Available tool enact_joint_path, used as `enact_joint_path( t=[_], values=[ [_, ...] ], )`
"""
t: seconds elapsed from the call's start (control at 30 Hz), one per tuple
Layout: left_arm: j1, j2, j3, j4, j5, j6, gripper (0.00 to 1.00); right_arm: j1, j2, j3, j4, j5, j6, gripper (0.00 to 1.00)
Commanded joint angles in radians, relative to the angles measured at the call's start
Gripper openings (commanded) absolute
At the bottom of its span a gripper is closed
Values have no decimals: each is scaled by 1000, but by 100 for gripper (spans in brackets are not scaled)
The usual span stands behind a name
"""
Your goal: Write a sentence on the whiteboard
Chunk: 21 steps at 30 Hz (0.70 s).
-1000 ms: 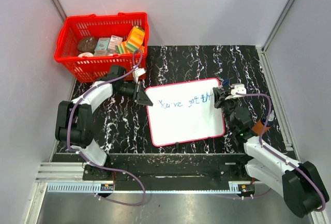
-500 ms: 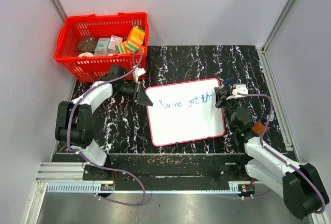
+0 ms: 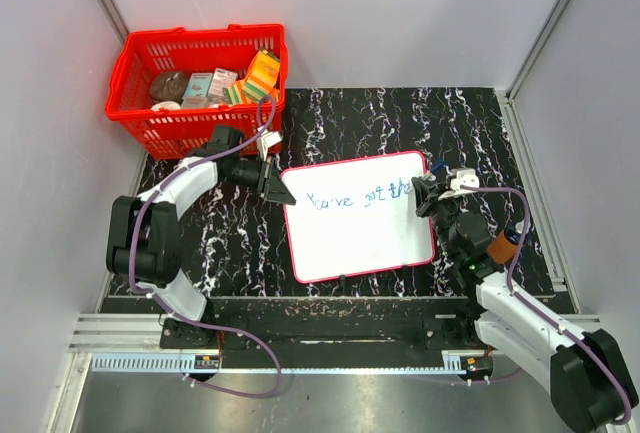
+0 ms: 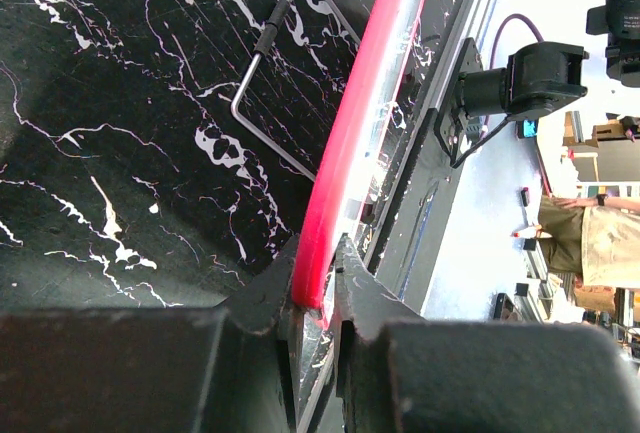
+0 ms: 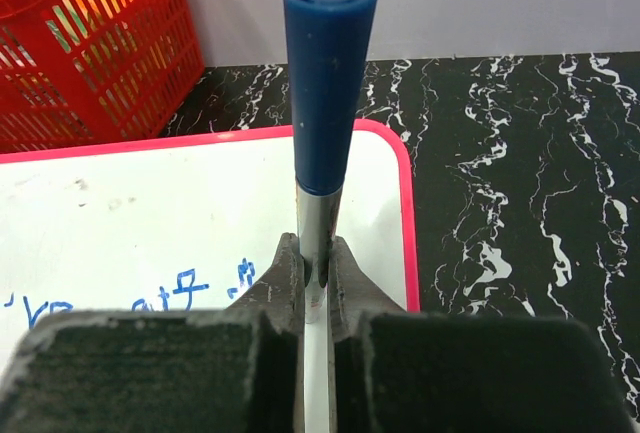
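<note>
The whiteboard (image 3: 355, 238), white with a thin red frame, is held tilted above the black marbled table. The sentence (image 3: 355, 196) runs across its upper part in thin blue handwriting. My left gripper (image 3: 276, 190) is shut on the board's upper left corner; in the left wrist view my left gripper (image 4: 318, 283) clamps the red frame (image 4: 360, 123) edge-on. My right gripper (image 3: 427, 196) is shut on a blue-capped marker (image 5: 327, 83) at the right end of the writing. The marker stands upright between my right gripper's (image 5: 314, 278) jaws, over the whiteboard (image 5: 150, 213).
A red basket (image 3: 196, 81) with several packaged goods stands at the back left, also in the right wrist view (image 5: 90, 43). A bent wire stand (image 4: 270, 63) lies beside the board's frame. Grey walls close in the table on three sides.
My right gripper has shifted slightly nearer with the marker, uncovering more blue strokes at the end of the line. The left gripper has not moved.
</note>
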Motion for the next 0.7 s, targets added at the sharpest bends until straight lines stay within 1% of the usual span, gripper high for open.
enact_joint_path(
  t=[0.0, 0.37, 0.5, 0.67],
  values=[
    [2, -24, 4, 80, -244, 129, 0, -6, -7, -17, -49, -9, 24, 0],
    [0, -26, 4, 80, -250, 129, 0, -4, -23, 16, -104, 108, 25, 0],
    [2, -26, 4, 80, -251, 129, 0, -6, -23, 34, -98, 120, 21, 0],
    [2, -27, 2, 80, -251, 130, 0, -6, -23, 55, -31, 89, 7, 0]
  ],
)
